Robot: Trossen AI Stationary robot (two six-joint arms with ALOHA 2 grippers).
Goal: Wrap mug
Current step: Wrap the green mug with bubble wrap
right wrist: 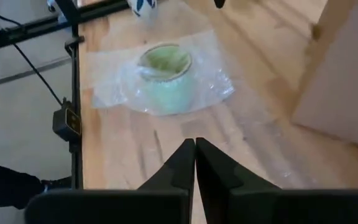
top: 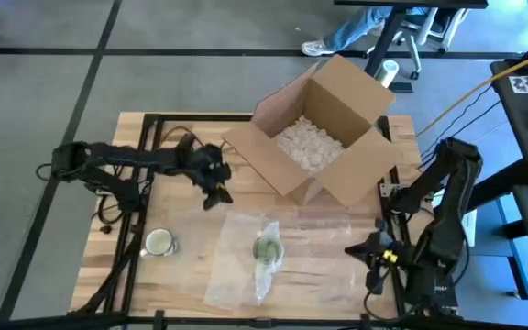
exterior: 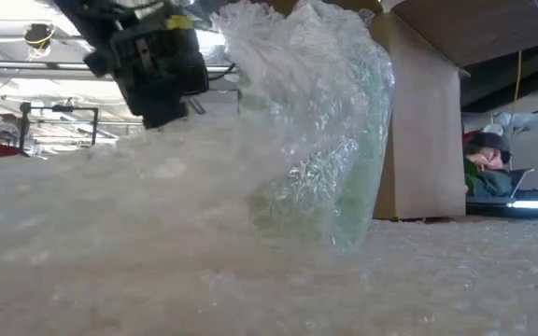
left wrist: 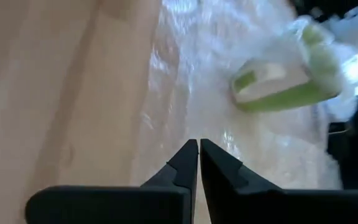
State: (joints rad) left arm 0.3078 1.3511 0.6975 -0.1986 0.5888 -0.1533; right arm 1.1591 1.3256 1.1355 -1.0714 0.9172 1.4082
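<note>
A pale green mug (top: 267, 247) stands upright on a sheet of bubble wrap (top: 246, 266) at the table's front middle, and part of the wrap is drawn up around its side (exterior: 325, 121). The mug also shows in the right wrist view (right wrist: 165, 78) and the left wrist view (left wrist: 284, 81). My left gripper (top: 216, 195) hangs shut above the wrap's far left edge (left wrist: 199, 149), clear of mug and sheet. My right gripper (top: 363, 249) is shut over bare wood to the right of the mug (right wrist: 195, 146), pointing toward it.
An open cardboard box (top: 324, 137) holding white packing peanuts stands at the back middle. A second mug (top: 159, 242) sits near the front left. Black frame bars (top: 126, 266) run along the table's left side, with cables at both sides.
</note>
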